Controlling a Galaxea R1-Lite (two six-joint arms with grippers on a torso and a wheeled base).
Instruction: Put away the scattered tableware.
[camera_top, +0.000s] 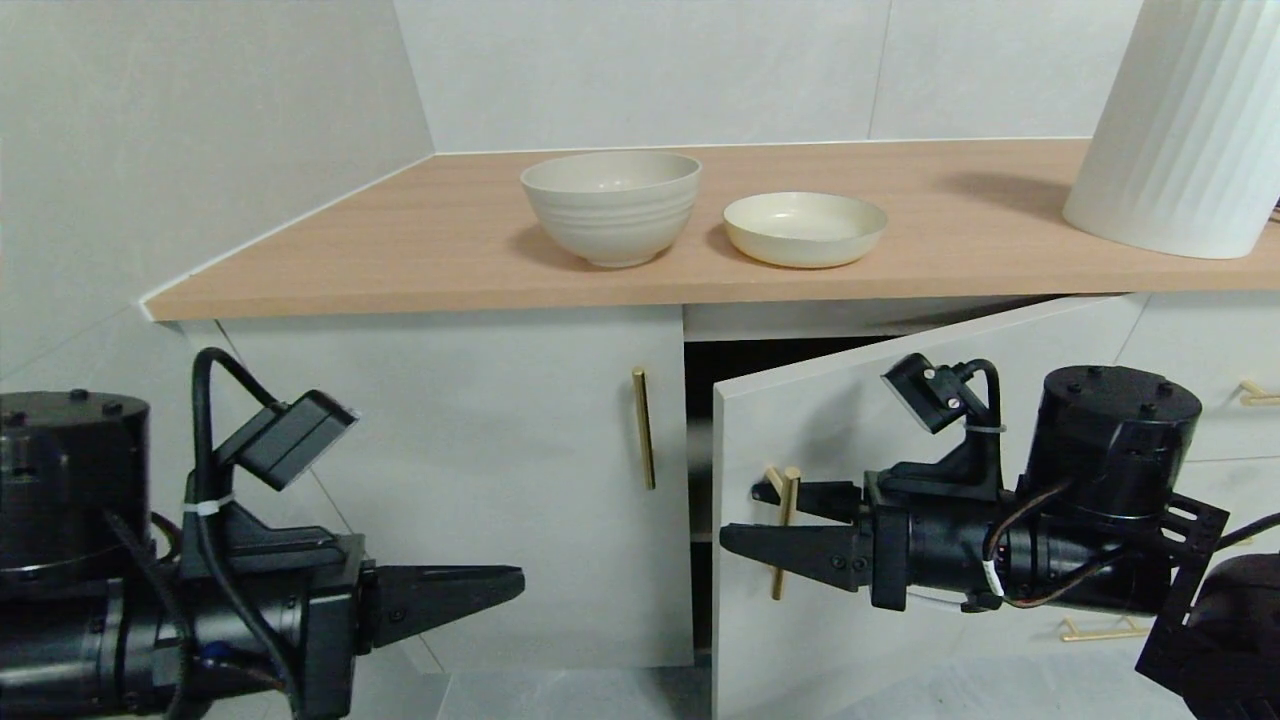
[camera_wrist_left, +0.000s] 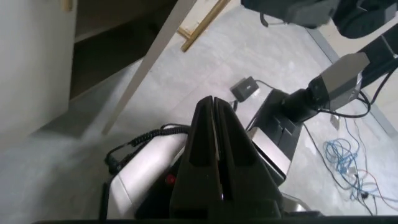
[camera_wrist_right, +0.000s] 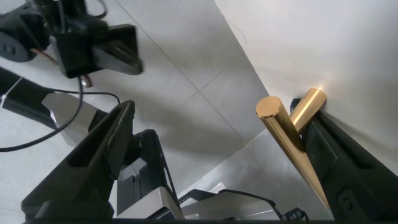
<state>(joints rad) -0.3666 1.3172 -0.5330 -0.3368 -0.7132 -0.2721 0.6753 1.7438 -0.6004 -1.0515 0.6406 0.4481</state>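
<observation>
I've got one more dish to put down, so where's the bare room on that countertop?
Bare wood lies left of the deep bowl toward the corner, and between the shallow dish and the ribbed white vessel. Bowl and dish sit close together.

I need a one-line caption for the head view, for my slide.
Right gripper straddles the handle of a partly open cabinet door; bowl and plate sit on the counter.

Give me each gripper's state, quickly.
Left gripper: closed, holding nothing.
Right gripper: open, fingers either side of the cabinet door handle.
</observation>
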